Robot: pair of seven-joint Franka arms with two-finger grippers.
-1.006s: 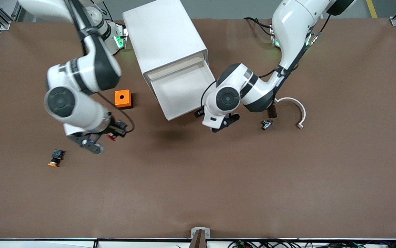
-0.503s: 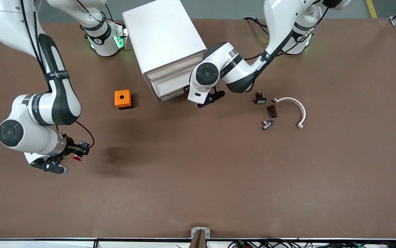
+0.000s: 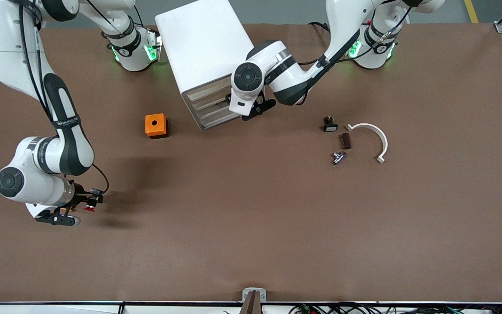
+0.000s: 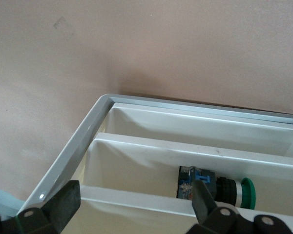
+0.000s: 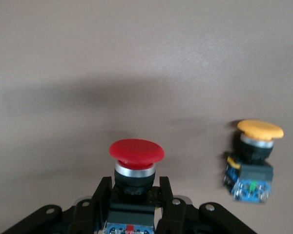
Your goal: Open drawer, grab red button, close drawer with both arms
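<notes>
My right gripper [image 3: 88,203] is shut on the button [image 3: 89,207], low over the table at the right arm's end. In the right wrist view the red cap [image 5: 136,151] sticks out past the fingers [image 5: 103,195], which clamp the black body. My left gripper [image 3: 233,99] is at the front of the white drawer cabinet [image 3: 205,52]. The drawer [image 3: 211,109] is pushed in almost flush. In the left wrist view the gripper [image 4: 136,192] is open, its fingers [image 4: 63,204] spread along the drawer's front. A green-capped button [image 4: 219,185] lies inside.
An orange-capped button [image 5: 253,161] lies on the table beside the held one. An orange cube with a hole [image 3: 156,125] sits near the cabinet. A small black part [image 3: 329,125], a brown block [image 3: 345,140], a metal piece [image 3: 338,157] and a white curved piece [image 3: 382,135] lie toward the left arm's end.
The left gripper has pushed the drawer from wide open to almost flush. The right gripper has carried the red button toward the right arm's end of the table.
</notes>
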